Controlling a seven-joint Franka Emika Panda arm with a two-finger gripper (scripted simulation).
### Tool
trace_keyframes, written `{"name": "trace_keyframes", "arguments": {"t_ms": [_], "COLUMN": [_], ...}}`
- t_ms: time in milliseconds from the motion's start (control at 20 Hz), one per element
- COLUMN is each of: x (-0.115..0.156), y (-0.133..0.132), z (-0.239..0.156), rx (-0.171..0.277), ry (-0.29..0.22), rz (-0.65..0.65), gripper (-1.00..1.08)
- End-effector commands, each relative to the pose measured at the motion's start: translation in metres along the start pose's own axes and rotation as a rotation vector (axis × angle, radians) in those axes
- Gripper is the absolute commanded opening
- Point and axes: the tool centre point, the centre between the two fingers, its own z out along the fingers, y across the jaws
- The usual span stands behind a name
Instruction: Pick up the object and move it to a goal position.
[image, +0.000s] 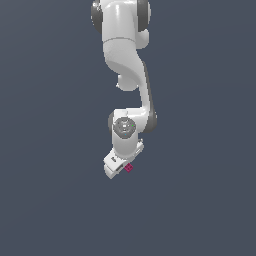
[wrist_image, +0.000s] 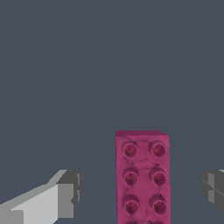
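The object (wrist_image: 142, 175) is a magenta-pink studded brick lying flat on the dark grey floor. In the wrist view it sits between my two grey fingertips (wrist_image: 70, 192), with clear gaps on both sides, about midway between the fingers. My gripper (wrist_image: 142, 192) is open around it and touches nothing. In the exterior view the object (image: 129, 168) is a tiny pink speck just at the exterior view's right of the white gripper (image: 116, 169), which hangs low under the arm and hides most of it.
The dark grey floor (image: 55, 200) spreads evenly all around. The white arm (image: 125, 60) reaches down from the top of the exterior view.
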Motion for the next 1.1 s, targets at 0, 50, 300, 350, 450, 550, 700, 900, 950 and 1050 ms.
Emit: {"name": "trace_keyframes", "arguments": {"t_ms": [0,50,300,350,450,550,700,900,950,1050], "x": [0.0007,0.0009,0.0014,0.0014,0.0014,0.0014,0.0013,0.0009,0.0004,-0.0002], "y": [0.0004,0.0007,0.001,0.001,0.001,0.001,0.0009,-0.0015,-0.0025,-0.0062], "z": [0.0059,0.0066,0.0066,0.0066,0.0066,0.0066,0.0065,0.0054,0.0051,0.0035], "rx": [-0.001,-0.001,-0.001,-0.001,-0.001,-0.001,-0.001,-0.001,-0.001,-0.001], "ry": [0.001,0.001,0.001,0.001,0.001,0.001,0.001,0.001,0.001,0.001], "rz": [-0.001,-0.001,-0.001,-0.001,-0.001,-0.001,-0.001,-0.001,0.0,0.0], "gripper": [1.0,1.0,-1.0,-1.0,-1.0,-1.0,-1.0,-1.0,-1.0,-1.0]}}
